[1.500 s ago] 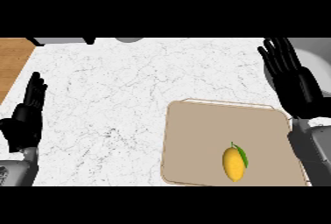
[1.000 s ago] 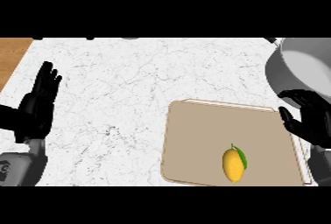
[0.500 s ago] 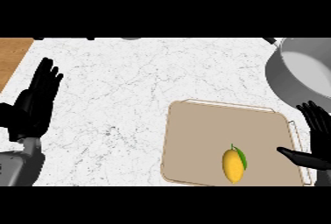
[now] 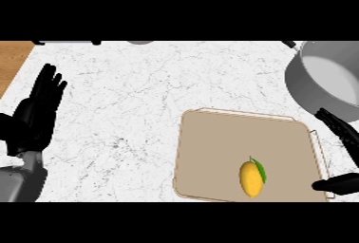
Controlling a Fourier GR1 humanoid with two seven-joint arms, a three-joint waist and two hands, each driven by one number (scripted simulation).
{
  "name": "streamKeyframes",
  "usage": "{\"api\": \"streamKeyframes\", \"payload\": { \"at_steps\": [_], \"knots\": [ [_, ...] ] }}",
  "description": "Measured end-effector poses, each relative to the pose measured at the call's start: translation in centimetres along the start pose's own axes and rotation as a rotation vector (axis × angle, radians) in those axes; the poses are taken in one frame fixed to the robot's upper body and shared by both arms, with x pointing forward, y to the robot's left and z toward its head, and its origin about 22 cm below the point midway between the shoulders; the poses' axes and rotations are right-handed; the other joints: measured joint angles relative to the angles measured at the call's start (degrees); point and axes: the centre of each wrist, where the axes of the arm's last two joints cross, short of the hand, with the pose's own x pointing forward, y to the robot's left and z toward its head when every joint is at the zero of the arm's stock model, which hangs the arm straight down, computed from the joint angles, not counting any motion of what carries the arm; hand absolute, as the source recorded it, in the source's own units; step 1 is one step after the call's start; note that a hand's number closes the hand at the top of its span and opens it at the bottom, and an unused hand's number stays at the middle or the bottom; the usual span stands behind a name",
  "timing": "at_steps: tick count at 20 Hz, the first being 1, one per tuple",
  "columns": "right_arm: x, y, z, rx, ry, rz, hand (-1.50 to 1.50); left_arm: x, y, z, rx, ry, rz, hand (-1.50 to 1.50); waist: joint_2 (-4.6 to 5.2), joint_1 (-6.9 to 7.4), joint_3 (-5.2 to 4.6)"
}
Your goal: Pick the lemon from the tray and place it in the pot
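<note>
A yellow lemon with a green leaf lies on the beige tray, toward its near right part. The grey pot stands beyond the tray at the right edge, cut off by the frame. My right hand is open at the tray's right rim, fingers spread and thumb low, a short way right of the lemon and not touching it. My left hand rests open at the left edge, fingers up.
The white marble counter spreads between my left hand and the tray. A strip of wooden surface shows at the far left corner.
My right hand has dropped from beside the pot to the tray's right rim near the lemon. The left hand has stayed at the left edge, shifting only slightly. The lemon has not moved.
</note>
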Motion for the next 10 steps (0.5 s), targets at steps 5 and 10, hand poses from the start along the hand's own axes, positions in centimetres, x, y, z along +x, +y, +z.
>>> {"api": "streamKeyframes", "payload": {
  "at_steps": [5,10],
  "knots": [
    [2.1,1.9,-1.1,0.213,0.051,0.091,-1.5,-0.1,-0.2,0.0,0.005,-0.001,-0.003,0.0,-0.01,-0.3,-0.03],
    [4.4,4.3,-1.4,0.314,0.101,0.116,-1.5,-0.3,-0.5,0.2,0.0,0.003,-0.003,0.0,0.04,-0.38,-0.01]
  ]
}}
